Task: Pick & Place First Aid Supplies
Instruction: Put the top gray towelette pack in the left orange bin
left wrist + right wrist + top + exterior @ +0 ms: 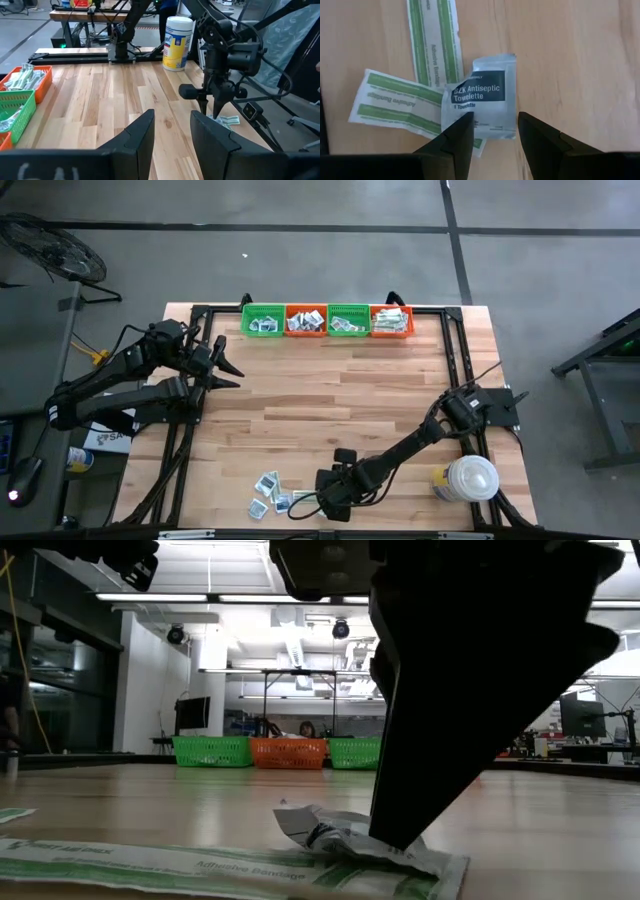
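Several first aid supplies lie flat on the wooden table near its front edge (270, 492). Among them are a white-and-dark antiseptic towelette packet (487, 90) and two pale-green bandage strips (432, 40) (395, 102). The packet overlaps one strip. My right gripper (493, 125) (322, 505) points steeply down, open, with its fingers on either side of the packet's near edge. My left gripper (172, 130) (232, 368) waits open and empty, raised at the table's left. My right gripper comes at the towelette packet from above. In the low view one fingertip (395, 835) reaches down to the packet's crumpled edge (335, 830), which lies on a green strip (150, 865). I cannot tell whether it touches.
Four baskets, green (263, 308), orange (305, 308), green (348, 308) and orange (391, 308), stand in a row at the far edge and hold packets. A big white lidded container (470, 478) stands at the near right. A dark frame runs around the table's edges (455, 350).
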Robot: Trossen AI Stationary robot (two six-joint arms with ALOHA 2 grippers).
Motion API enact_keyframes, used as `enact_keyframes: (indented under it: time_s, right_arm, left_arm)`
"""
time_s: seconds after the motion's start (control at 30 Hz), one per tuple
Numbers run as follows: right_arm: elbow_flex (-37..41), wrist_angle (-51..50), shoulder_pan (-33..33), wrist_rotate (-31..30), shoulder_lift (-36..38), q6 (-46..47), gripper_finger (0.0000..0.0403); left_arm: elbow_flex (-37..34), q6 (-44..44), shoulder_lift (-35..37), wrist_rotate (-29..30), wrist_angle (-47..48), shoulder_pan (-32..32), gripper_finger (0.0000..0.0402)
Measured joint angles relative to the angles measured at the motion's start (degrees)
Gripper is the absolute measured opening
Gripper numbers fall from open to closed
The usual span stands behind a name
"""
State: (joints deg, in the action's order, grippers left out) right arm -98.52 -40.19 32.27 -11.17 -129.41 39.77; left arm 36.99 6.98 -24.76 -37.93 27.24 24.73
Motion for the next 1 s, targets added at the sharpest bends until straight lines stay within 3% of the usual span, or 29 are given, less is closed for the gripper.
enact_keyframes:
  time_s: [0.37,0.57,1.0]
  right_arm:
    - [-0.7,-6.0,-0.9,1.1,-3.6,6.4,0.0147]
    - [-0.4,-5.2,-2.9,3.4,-3.6,4.7,0.0140]
    - [-0.3,-2.9,-4.3,7.8,-3.6,5.2,0.0033]
  left_arm:
    - [0.0,-0.1,0.0,0.1,0.5,0.0,0.0124]
    - [0.0,0.1,0.0,0.4,1.7,0.0,0.0124]
    - [0.0,0.2,0.0,0.7,1.7,0.0,0.0124]
